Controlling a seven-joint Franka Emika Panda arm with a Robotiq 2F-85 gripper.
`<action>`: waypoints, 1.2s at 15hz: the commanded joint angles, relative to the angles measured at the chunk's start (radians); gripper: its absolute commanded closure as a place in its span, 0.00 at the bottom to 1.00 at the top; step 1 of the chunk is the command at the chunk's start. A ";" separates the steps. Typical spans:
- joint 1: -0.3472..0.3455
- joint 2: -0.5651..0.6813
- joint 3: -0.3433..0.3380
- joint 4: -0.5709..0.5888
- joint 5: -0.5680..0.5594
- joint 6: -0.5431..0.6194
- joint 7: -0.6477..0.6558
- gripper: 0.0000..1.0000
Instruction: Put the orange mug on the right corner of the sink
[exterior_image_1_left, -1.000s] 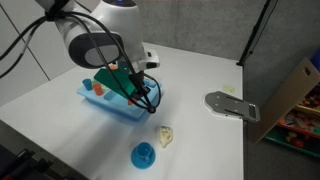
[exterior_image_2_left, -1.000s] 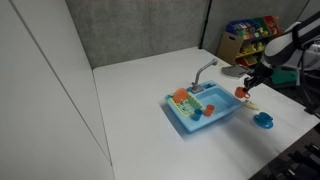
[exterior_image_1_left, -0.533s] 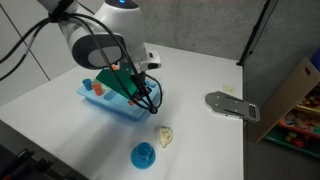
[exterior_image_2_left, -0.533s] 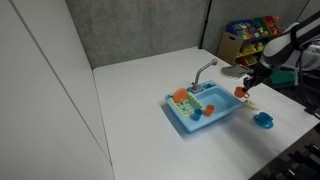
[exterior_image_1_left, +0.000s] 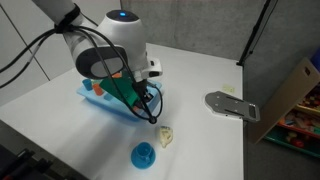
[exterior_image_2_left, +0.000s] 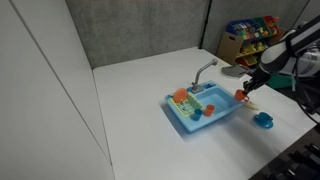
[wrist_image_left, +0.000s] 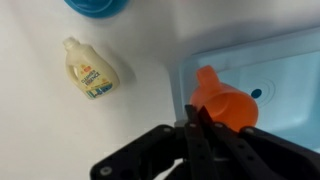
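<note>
The gripper (wrist_image_left: 204, 122) seems clamped on the mug (wrist_image_left: 226, 100), though its fingertips blur into shadow in the wrist view. The mug hangs over the sink (wrist_image_left: 275, 55) rim near a corner, with the basin at its 3 o'clock. A bottle (wrist_image_left: 90, 68) lies on the table (wrist_image_left: 40, 130) at 10 o'clock, and a saucer (wrist_image_left: 97, 5) at 11.
</note>
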 joint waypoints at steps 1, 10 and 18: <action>-0.035 0.018 0.020 0.007 -0.032 -0.001 0.019 0.97; -0.062 0.019 0.035 -0.003 -0.049 -0.006 0.010 0.97; -0.092 0.039 0.076 0.007 -0.043 0.003 0.003 0.97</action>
